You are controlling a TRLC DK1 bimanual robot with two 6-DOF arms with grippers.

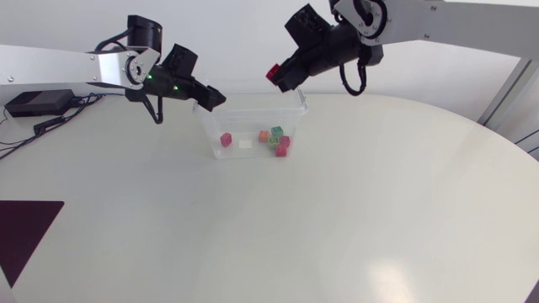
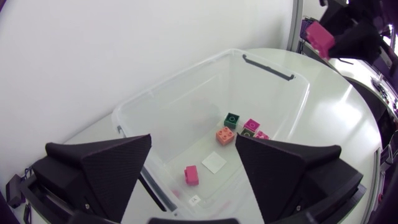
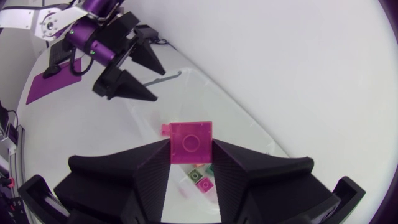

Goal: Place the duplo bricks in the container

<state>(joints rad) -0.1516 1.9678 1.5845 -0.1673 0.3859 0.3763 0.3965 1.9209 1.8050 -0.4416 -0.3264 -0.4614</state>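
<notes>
Right end effector [image 1: 281, 77] is clamped on a pink held brick [image 1: 274, 73], one wedge finger pressed to each side of it. In its own wrist view the held brick [image 3: 191, 142] sits studs-outward between the fingertips. It hangs in the air above the rear rim of the clear plastic container [image 1: 253, 95], close to the right-hand corner.

The left end effector [image 1: 209, 98] hovers at the container's left rear corner with its fingers spread wide apart. From the left wrist, the container [image 2: 186, 71] lies open under the left end effector [image 2: 193, 142], and the right end effector carrying the held brick [image 2: 320, 36] shows beyond the far rim.

Several bricks lie on the container floor. A lone pink brick [image 1: 226, 140] sits toward the left. An orange brick [image 1: 264, 135], two green bricks [image 1: 276, 131] and two reddish-pink bricks [image 1: 282, 146] cluster at the right end. A white label [image 1: 245, 144] lies between the lone brick and the cluster.

The container stands on the pale bench [image 1: 337, 219], toward its far side. A dark purple patch [image 1: 25, 227] marks the bench's near left edge.
</notes>
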